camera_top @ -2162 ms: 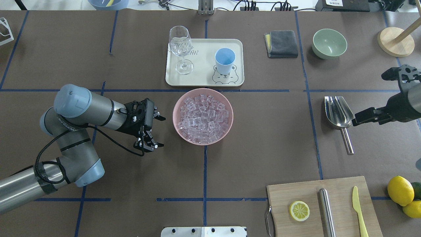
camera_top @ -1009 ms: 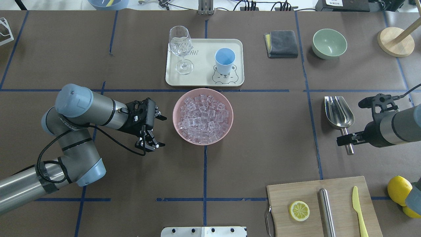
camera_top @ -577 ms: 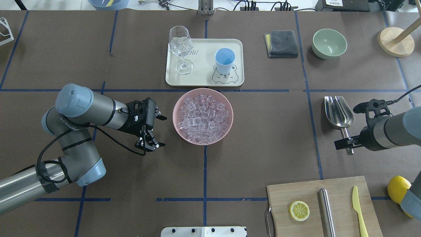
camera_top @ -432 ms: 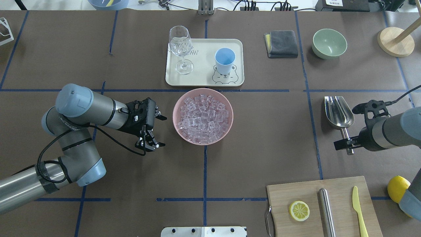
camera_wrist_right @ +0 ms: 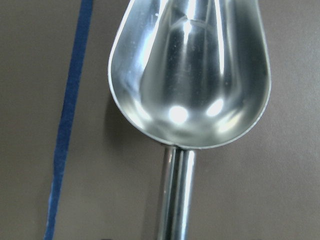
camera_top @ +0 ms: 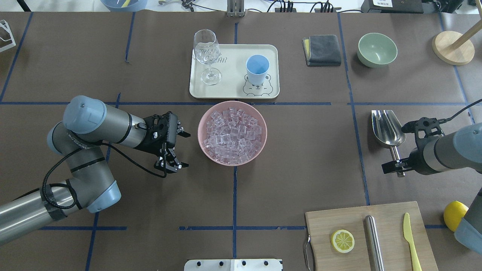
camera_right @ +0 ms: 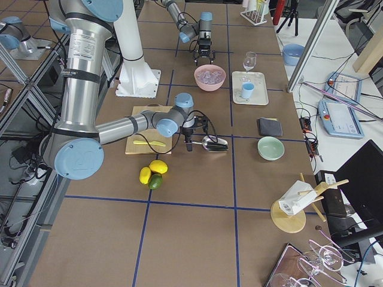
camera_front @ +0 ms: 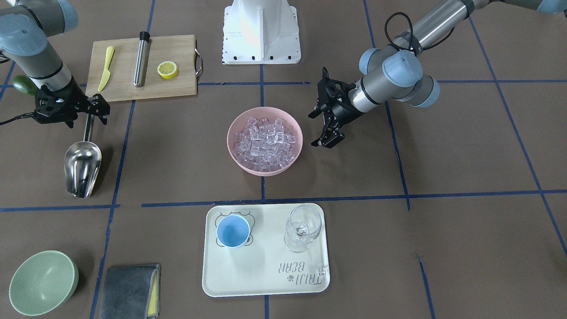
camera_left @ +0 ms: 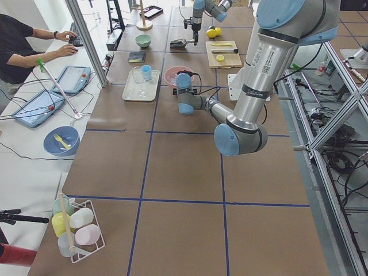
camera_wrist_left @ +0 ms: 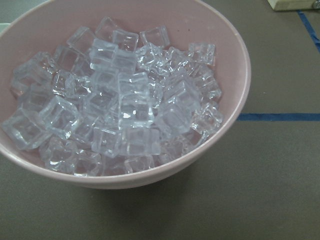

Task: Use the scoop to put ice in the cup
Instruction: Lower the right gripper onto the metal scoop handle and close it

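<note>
The right end effector [camera_front: 87,118] hangs with its fingers spread to either side of the handle of the scoop [camera_front: 82,165]; whether they touch it cannot be told. The scoop lies flat on the bench [camera_front: 460,150], its empty trough pointing away from the robot. The left end effector [camera_front: 317,129], also spread and holding nothing, sits just beside the pink bowl [camera_front: 237,163] heaped with ice [camera_front: 265,141]. The cup [camera_front: 233,231] stands upright and empty on the cream tray [camera_front: 266,274], beyond the bowl.
</note>
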`<state>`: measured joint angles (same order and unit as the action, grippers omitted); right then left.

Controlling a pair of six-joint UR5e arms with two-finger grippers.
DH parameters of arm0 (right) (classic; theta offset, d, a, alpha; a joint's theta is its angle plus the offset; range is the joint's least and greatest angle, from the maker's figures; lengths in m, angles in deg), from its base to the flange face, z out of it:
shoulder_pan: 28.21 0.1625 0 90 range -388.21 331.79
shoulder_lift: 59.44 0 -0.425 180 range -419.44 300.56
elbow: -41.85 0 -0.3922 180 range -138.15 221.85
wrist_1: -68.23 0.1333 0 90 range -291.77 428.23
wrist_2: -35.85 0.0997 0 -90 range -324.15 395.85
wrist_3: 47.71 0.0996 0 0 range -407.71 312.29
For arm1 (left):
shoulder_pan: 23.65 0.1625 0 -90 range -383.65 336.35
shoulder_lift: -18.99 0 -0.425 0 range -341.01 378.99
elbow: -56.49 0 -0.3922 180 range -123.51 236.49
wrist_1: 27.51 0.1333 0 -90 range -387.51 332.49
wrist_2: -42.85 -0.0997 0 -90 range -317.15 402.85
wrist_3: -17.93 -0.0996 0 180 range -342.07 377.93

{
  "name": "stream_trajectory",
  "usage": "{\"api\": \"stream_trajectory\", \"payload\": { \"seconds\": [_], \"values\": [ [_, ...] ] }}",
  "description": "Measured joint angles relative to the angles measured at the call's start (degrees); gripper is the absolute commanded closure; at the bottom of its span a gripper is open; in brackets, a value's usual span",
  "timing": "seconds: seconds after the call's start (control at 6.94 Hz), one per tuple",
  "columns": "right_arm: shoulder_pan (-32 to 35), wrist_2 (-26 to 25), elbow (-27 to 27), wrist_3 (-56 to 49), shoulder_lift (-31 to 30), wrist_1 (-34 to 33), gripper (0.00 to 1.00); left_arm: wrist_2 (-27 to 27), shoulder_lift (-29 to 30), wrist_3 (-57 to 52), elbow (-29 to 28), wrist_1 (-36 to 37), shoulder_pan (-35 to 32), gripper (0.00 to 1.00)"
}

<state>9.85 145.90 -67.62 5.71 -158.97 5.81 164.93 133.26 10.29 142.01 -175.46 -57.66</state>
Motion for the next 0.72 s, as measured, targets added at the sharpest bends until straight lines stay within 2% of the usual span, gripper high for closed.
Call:
{"api": "stream_trajectory", "payload": {
  "seconds": [0.14,0.58,0.72],
  "values": [
    [-0.19,-0.06,0.48,0.01,0.54,-0.02,0.14,-0.02,-0.01,0.00,0.00,0.00,0.00,0.00],
    [-0.32,0.06,1.36,-0.21,1.32,0.04,0.99,-0.03,-0.05,0.00,0.00,-0.02,-0.08,0.00],
    [-0.22,0.15,1.05,-0.49,1.32,0.08,1.00,-0.01,-0.07,0.00,0.00,-0.04,-0.12,0.00]
  ]
}}
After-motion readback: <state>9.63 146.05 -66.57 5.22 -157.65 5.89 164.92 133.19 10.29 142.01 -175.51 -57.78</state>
